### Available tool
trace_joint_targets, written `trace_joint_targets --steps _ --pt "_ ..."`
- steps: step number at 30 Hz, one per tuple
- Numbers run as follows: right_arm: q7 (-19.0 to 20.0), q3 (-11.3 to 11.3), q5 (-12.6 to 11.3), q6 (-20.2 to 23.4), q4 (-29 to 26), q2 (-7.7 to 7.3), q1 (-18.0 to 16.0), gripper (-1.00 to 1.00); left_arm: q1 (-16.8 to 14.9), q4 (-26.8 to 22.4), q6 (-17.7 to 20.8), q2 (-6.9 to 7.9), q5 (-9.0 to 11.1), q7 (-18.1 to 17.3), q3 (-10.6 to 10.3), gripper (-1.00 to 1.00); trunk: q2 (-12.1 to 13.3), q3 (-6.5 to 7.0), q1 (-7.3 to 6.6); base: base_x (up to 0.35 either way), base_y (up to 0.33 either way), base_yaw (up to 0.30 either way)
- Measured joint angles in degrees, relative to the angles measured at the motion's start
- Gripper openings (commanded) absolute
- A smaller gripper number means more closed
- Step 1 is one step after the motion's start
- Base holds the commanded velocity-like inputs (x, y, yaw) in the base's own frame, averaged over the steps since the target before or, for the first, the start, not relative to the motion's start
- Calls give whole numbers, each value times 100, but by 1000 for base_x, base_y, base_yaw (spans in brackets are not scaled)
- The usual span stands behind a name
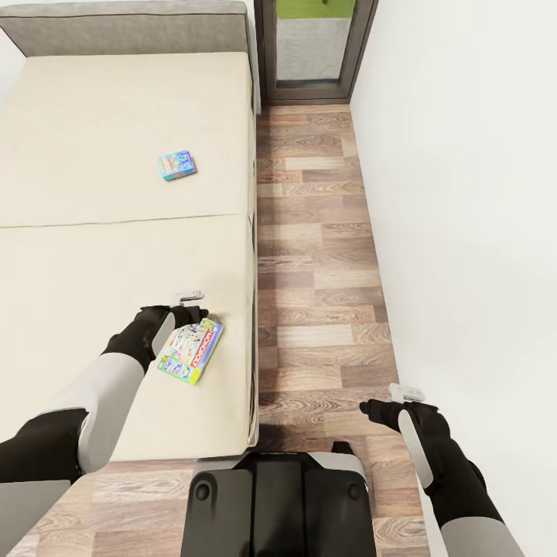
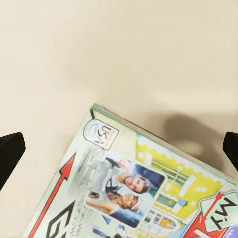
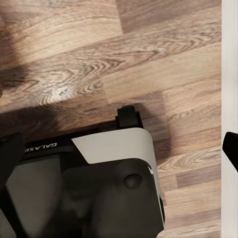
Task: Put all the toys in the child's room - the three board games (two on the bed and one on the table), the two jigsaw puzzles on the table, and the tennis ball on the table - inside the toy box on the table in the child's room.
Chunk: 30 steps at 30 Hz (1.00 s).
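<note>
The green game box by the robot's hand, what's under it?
The green game box lies flat on the cream bed, under the left gripper. Whatever is directly beneath the box is covered.

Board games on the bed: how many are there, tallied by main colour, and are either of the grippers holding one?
Blue cartoon-printed board game: 1, lying free on the bed.
Greenish multicoloured board game: 1, under the open left gripper, not gripped.
Total: 2.
The right gripper hangs open over the wood floor, holding nothing.
</note>
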Motion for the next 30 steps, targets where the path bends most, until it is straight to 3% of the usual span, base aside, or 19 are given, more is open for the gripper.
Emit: trace_joint_targets --steps 30 --pt "-2 7 16 25 0 32 0 100 0 -28 1 7 1 0 4 100 0 -225 0 0 0 0"
